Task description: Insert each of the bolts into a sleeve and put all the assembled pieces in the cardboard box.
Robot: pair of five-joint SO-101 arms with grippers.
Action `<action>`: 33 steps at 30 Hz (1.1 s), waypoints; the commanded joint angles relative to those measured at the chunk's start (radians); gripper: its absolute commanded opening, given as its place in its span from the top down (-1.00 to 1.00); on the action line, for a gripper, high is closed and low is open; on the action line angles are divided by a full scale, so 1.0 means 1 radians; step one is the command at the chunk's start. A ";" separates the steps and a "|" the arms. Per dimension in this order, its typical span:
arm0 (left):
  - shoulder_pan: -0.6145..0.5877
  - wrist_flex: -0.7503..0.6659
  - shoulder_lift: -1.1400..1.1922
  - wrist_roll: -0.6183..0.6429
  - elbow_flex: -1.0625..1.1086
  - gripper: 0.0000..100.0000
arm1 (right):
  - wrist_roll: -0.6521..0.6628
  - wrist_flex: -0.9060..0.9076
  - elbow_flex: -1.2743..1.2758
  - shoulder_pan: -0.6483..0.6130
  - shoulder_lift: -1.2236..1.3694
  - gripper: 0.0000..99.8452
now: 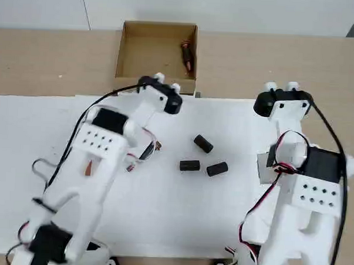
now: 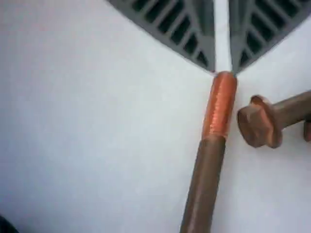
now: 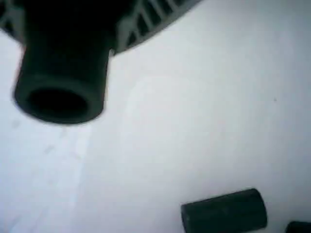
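Observation:
My left gripper [image 2: 223, 68] is slightly open at the threaded tip of a copper-brown bolt [image 2: 214, 145] lying on the white paper. A second bolt [image 2: 265, 121] lies close beside it, head toward the first. In the high view the left arm's body covers this spot, with a bolt end [image 1: 157, 145] peeking out. My right gripper [image 3: 68, 29] is shut on a black sleeve [image 3: 60, 82], held above the paper with its open bore showing. Three loose sleeves [image 1: 203, 143], [image 1: 189, 165], [image 1: 217, 169] lie mid-table. The cardboard box [image 1: 128, 48] holds one assembled piece [image 1: 187, 55].
White paper [image 1: 161, 214] covers the table between the arms. A loose sleeve [image 3: 224, 209] lies on it not far from the held one. The box stands at the far edge, behind the left arm's wrist [image 1: 161, 96]. Cables hang along both arms.

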 commanded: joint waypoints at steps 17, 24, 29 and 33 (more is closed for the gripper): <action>0.008 0.061 0.463 -0.098 -0.403 0.79 | -0.006 -0.027 0.068 0.007 -0.022 1.00; 0.006 0.054 0.534 -0.137 -0.404 0.77 | -0.006 -0.027 0.068 0.007 -0.021 1.00; 0.006 0.028 0.540 -0.137 -0.404 0.77 | -0.006 -0.027 0.068 0.007 -0.021 1.00; 0.006 -0.009 0.545 -0.135 -0.404 0.77 | -0.005 -0.027 0.068 0.007 -0.021 1.00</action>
